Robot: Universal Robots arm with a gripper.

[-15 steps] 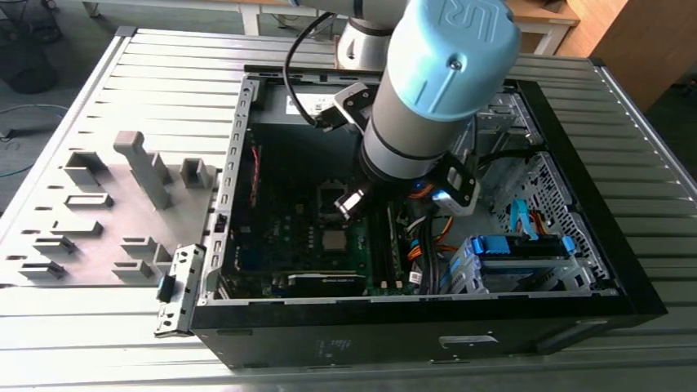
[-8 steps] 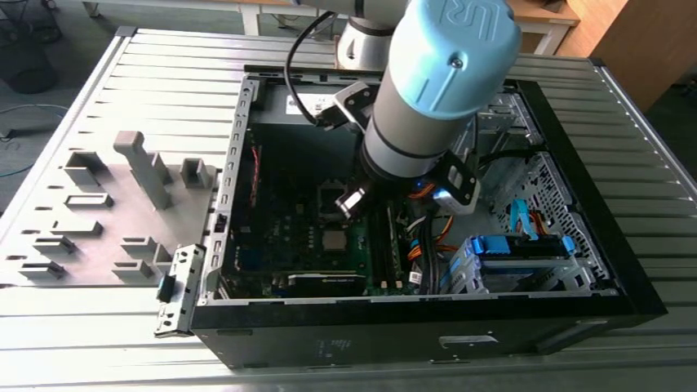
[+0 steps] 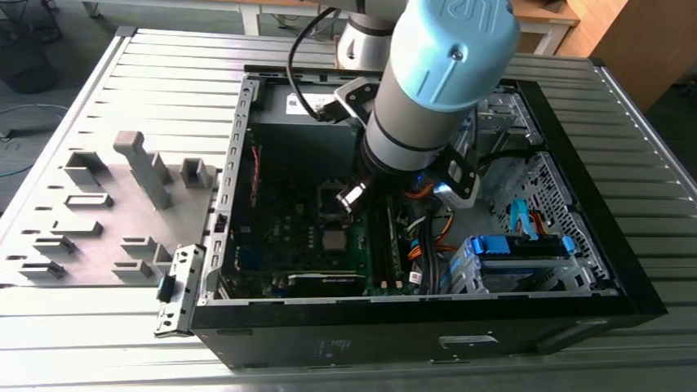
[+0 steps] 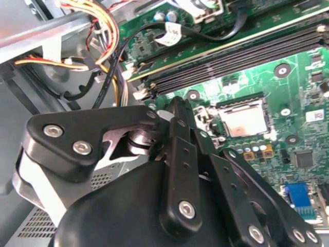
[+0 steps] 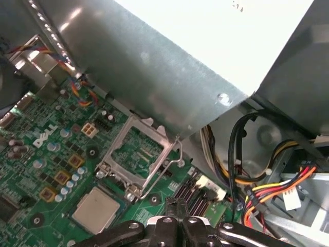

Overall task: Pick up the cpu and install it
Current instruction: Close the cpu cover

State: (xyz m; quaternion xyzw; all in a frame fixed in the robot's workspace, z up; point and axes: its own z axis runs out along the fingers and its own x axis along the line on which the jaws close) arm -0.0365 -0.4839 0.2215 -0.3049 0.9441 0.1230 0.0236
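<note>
Matt silver-grey metal cpu [image 5: 95, 210]

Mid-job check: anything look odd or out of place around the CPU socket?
The cpu lies flat in its socket, but the metal retention frame beside it stands hinged open, not clamped over the chip. No damage or spill shows.

A white wordmark [image 5: 43, 139] is printed on the green motherboard [image 5: 31, 170], near the open socket frame [image 5: 136, 154], in the first wrist view. The grey box [image 5: 154, 87] has a white label [image 5: 205, 31] with dark print at its edge, seemingly cut off. In the second wrist view a small cable tag [image 4: 172, 32] bears tiny marks too small to read.
</note>
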